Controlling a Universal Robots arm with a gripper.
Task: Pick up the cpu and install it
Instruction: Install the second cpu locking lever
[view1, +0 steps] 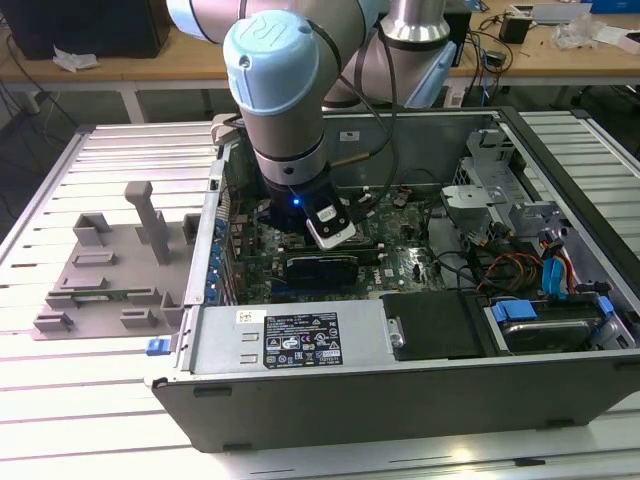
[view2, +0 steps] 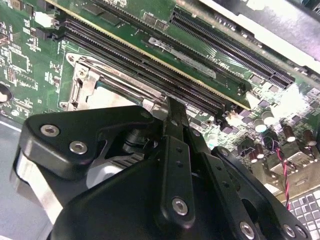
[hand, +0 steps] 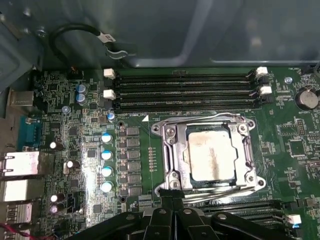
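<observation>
The cpu (hand: 210, 155), a small silver-grey square with a smudged top, lies flat inside the metal-framed socket (hand: 167, 150) on the green motherboard (hand: 90, 100). In the first wrist view my gripper (hand: 172, 196) reaches the socket frame's edge, beside the cpu, with its black fingers pressed together and nothing between them. In the second wrist view the gripper (view2: 172, 104) has its fingertips at the socket frame (view2: 82, 80), and its black body hides most of the cpu. The exterior view shows the arm (view1: 285, 110) pointing down at a slight slant into the open computer case (view1: 400, 400).
Black memory slots (hand: 185, 90) run alongside the socket, next to capacitors (hand: 106, 155) and rear ports (hand: 22, 165). A drive cage (view1: 490, 190), coloured cables (view1: 555, 270) and a power supply (view1: 290, 340) crowd the case. A grey plastic fixture (view1: 110, 260) stands at the exterior view's left.
</observation>
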